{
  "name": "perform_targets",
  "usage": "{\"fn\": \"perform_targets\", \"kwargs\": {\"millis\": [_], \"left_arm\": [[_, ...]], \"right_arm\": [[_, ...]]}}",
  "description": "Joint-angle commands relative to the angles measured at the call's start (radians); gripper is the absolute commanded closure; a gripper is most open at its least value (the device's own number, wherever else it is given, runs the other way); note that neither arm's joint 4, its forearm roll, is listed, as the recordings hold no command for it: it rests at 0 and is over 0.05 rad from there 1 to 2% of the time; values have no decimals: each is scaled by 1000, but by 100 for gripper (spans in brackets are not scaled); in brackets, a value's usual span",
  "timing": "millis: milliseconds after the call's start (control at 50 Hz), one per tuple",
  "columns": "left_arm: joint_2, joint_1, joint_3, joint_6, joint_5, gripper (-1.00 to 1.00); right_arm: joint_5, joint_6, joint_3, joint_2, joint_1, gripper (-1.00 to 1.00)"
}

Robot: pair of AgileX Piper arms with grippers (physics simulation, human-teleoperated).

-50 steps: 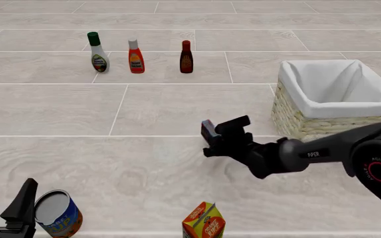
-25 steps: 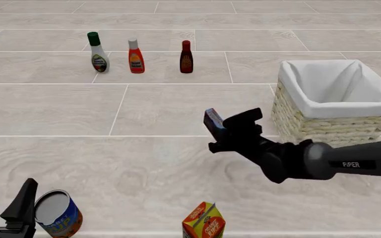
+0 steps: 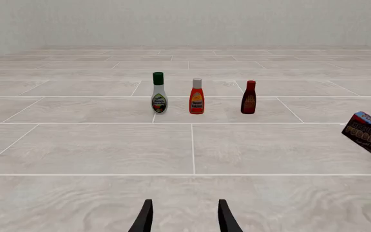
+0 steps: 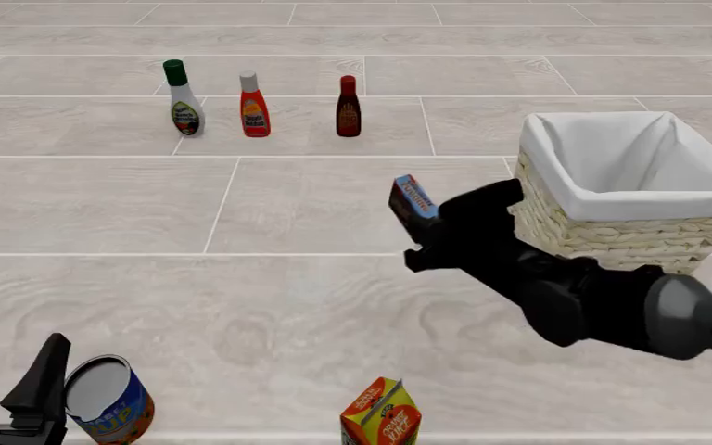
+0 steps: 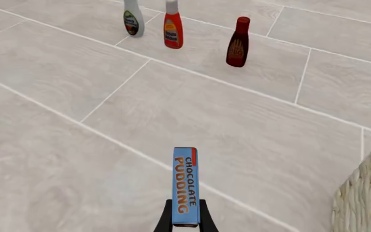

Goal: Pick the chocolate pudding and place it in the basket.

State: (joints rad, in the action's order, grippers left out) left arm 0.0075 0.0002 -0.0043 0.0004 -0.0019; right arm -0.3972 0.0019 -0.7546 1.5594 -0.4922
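The basket (image 4: 629, 185) stands at the table's right side, its white lining folded over the rim. My right gripper (image 4: 437, 230) hangs just left of it, above the table, fingers clamped on the chocolate pudding (image 4: 413, 199), which is tilted and clear of the surface. My left gripper (image 3: 184, 218) sits low at the near left, fingers apart around nothing.

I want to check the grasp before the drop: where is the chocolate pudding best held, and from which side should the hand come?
Grip the chocolate pudding across its two broad faces, near one narrow end, as the right hand does now. The carton is thin and flat, so the fingers span it easily, and most of it stands clear of them. With the basket at the right, a hold from the arm's own side looks sensible.
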Motion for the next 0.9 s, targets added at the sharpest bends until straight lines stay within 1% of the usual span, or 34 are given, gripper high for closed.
{"fn": "perform_targets", "kwargs": {"millis": [20,220,360,440,540,660,700,840,900], "left_arm": [[0,0,0,0,0,-100],[0,0,0,0,0,-100],[0,0,0,0,0,-100],[0,0,0,0,0,-100],[0,0,0,0,0,-100],[0,0,0,0,0,-100],[0,0,0,0,0,-100],[0,0,0,0,0,-100],[0,0,0,0,0,-100]], "right_arm": [[55,11,2,-89,-5,100],[114,22,-10,-157,-13,100],[140,28,-12,-200,-12,100],[170,33,-11,-255,13,100],[196,44,-18,-291,48,100],[225,46,-17,-345,79,100],[240,55,-26,-356,89,100],[262,70,-24,-390,100,100],[277,88,-30,-405,104,100]]}}
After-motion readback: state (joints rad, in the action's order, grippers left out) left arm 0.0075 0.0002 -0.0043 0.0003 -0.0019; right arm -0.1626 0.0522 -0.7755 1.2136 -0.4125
